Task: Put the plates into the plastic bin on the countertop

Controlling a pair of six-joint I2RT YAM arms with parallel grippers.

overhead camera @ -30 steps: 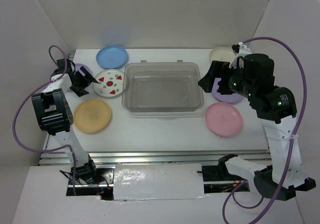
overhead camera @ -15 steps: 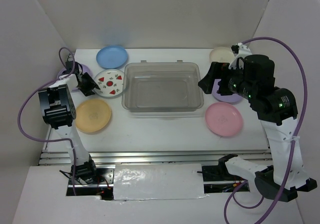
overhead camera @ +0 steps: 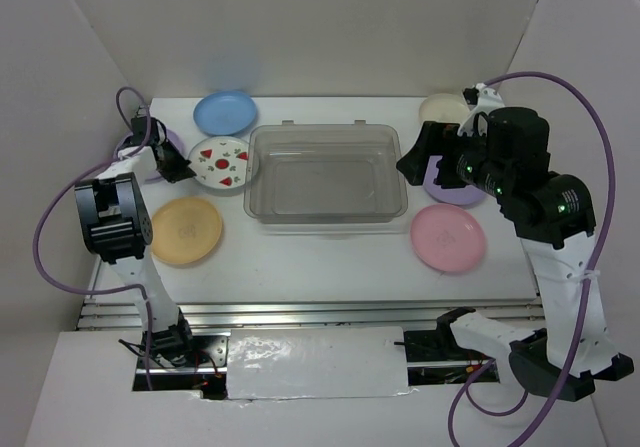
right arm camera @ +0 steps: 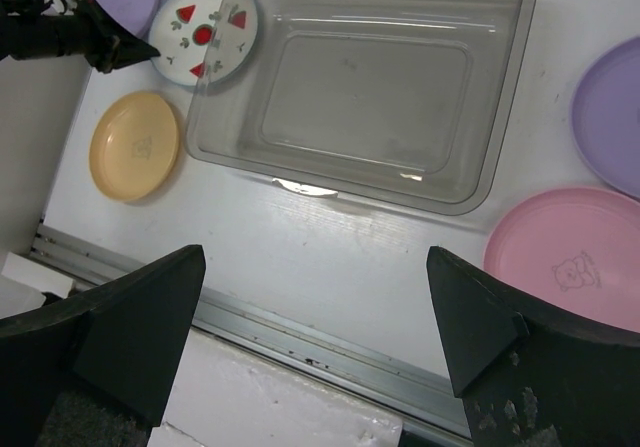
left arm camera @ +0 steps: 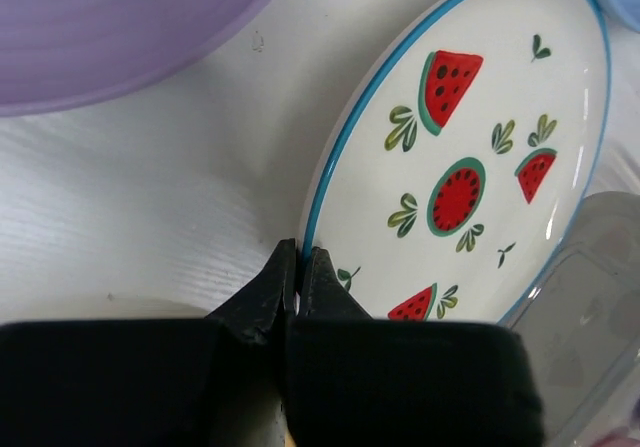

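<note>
Here, the left tool [left arm camera: 300,259] pinches the watermelon plate [left arm camera: 470,117] by its rim.

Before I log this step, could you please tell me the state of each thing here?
Left hand: shut on the rim of the watermelon plate.
Right hand: open, holding nothing.
Watermelon plate: gripped at its edge.
Bin: empty.
Blue plate: untouched.
Yellow plate: untouched.
Pink plate: untouched.
Cream plate: untouched.
Left purple plate: untouched.
Right purple plate: untouched.
</note>
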